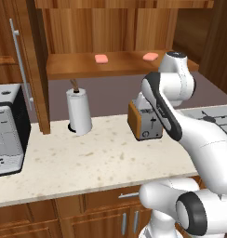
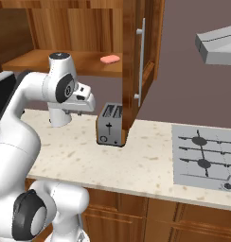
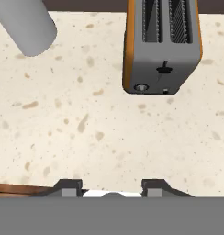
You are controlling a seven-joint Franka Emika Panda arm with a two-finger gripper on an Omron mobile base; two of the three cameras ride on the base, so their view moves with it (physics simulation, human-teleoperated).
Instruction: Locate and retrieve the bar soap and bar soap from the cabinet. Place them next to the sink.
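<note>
Two salmon-pink bar soaps lie on the plank shelf point(image 1: 78, 68) of the open cabinet: one point(image 1: 101, 58) near the middle and one point(image 1: 150, 56) further right. From the right base view I see one bar soap point(image 2: 110, 59) on the shelf. The cabinet doors stand open, one at the left point(image 1: 35, 69) and one with a long silver handle at the right point(image 2: 132, 61). My gripper point(image 3: 112, 187) is open and holds nothing. It hangs over the speckled counter, well below the shelf and in front of the toaster. The sink is out of view.
A grey and orange toaster point(image 1: 145, 122) point(image 3: 162, 46) stands on the counter point(image 1: 87, 158) under the shelf. A paper towel roll point(image 1: 79, 111) stands to its left, and a grey appliance point(image 1: 6, 132) at the far left. A stovetop point(image 2: 207, 158) lies to the right under a hood point(image 2: 217, 45).
</note>
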